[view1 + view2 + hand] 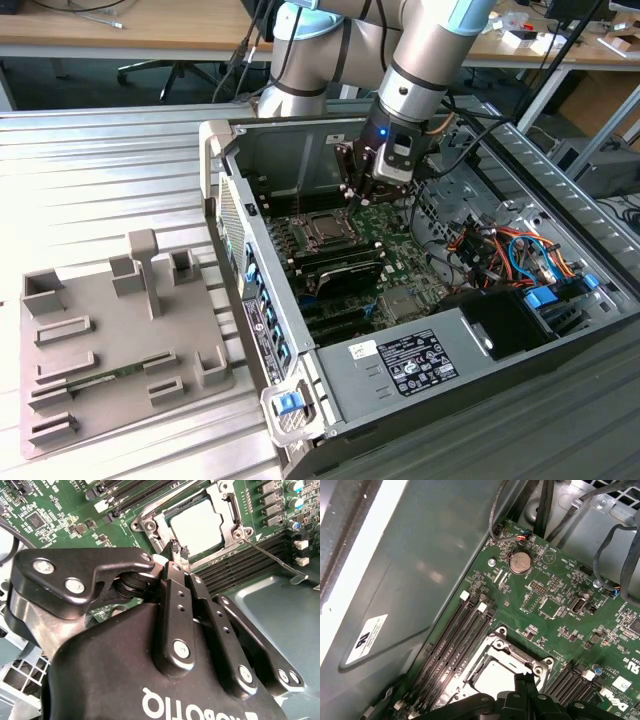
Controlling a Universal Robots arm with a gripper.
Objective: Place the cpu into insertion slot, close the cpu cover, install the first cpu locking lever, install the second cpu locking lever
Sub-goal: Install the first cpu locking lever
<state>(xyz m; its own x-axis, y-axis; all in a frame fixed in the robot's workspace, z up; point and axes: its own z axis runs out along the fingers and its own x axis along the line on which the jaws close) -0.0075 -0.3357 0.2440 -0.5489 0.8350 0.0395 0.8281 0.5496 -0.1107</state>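
While beside the cpu (197, 522), fingers (176, 595) together.

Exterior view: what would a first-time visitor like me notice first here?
First, the big silver robot arm reaches down into an open computer case at the centre, its black gripper low over the green motherboard, beside the cpu. On the exterior view's left lies a grey moulded tray.

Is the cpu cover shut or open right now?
Shut: the cpu cover lies flat in the second wrist view, framing the cpu, whose silver top shows through its window.
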